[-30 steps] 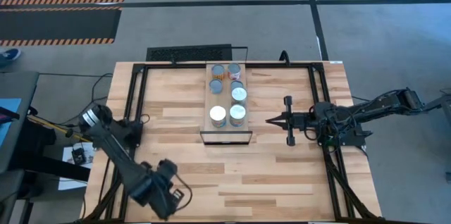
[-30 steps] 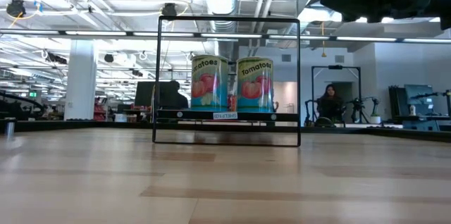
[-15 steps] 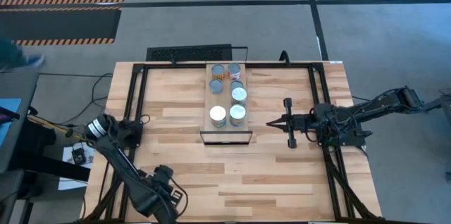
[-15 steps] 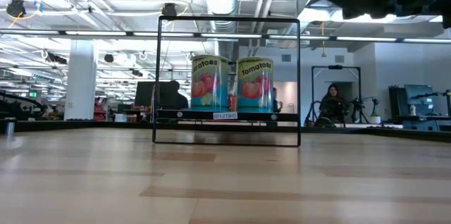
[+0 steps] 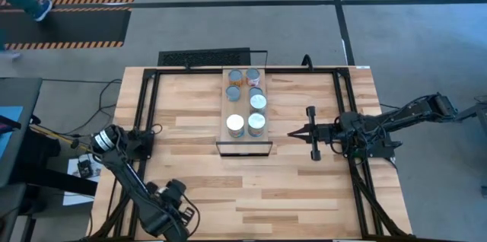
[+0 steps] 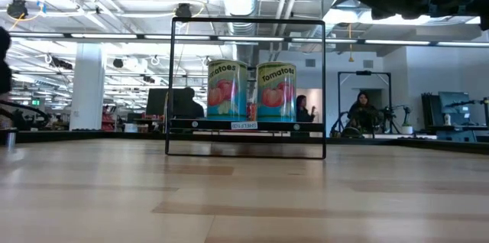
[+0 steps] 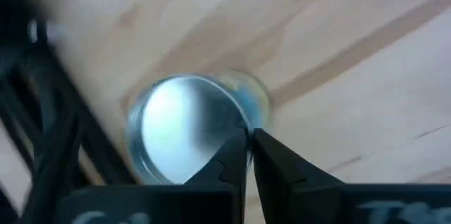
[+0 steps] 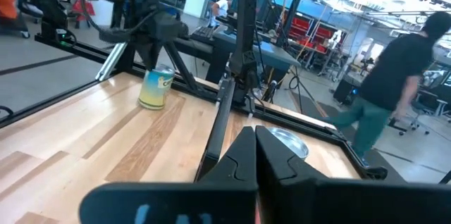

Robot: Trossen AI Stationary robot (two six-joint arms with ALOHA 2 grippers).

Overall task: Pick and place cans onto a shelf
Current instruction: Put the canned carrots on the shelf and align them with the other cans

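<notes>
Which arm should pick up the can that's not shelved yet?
Left. The left gripper hangs directly over the silver-topped round tin can, jaws shut; the right gripper waits across the table beside the light-wood shelf.

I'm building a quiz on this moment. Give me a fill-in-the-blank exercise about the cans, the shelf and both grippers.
1. The front cans on the shelf carry labels reading ____.
2. In the left wrist view, the left gripper is above a lone can with its fingers ____.
3. From above, ____ can tops show on the shelf.
4. The right gripper, fingers shut, points toward the ____.

Missing words: tomatoes; shut; seven; shelf
</notes>
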